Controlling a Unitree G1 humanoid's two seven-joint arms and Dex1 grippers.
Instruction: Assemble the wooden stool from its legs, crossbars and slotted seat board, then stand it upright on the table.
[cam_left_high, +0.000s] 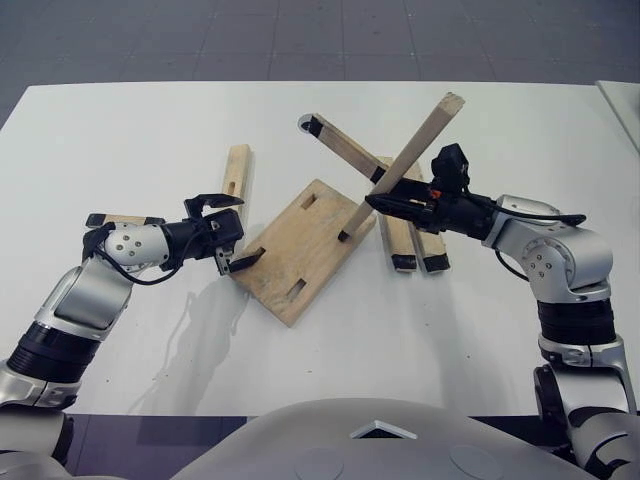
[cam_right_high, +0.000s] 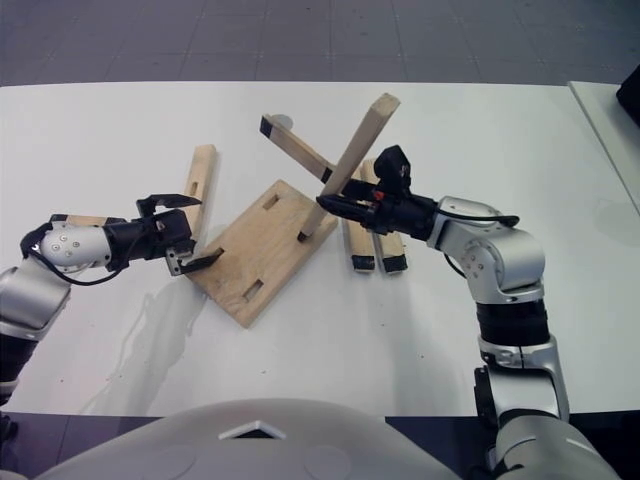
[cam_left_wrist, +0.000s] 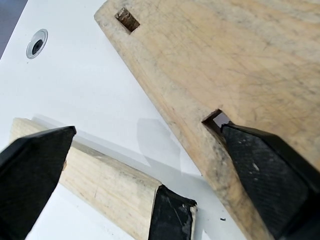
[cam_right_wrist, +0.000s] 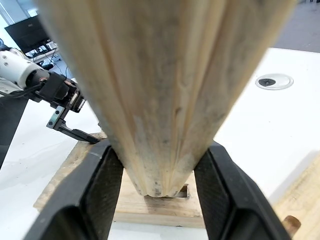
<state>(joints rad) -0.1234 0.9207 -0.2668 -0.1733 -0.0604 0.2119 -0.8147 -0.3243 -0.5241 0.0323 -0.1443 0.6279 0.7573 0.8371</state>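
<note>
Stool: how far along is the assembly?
Done: nothing looks joined; the rectangular slotted wooden seat board lies flat. In hand: the right tool grips a pale wooden leg, tilted, lower end at one slot; the open left tool touches the board's edge. Left: seating that leg, fitting the loose wooden pieces lying on the white table, then standing it upright.

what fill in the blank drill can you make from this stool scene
1. The right gripper is ___ on a leg.
2. The leg's lower end sits at a ___ in the board.
3. The left gripper is ___, with one finger at the board's edge.
4. The held leg stands ___, not upright.
Missing words: shut; slot; open; tilted.
</note>
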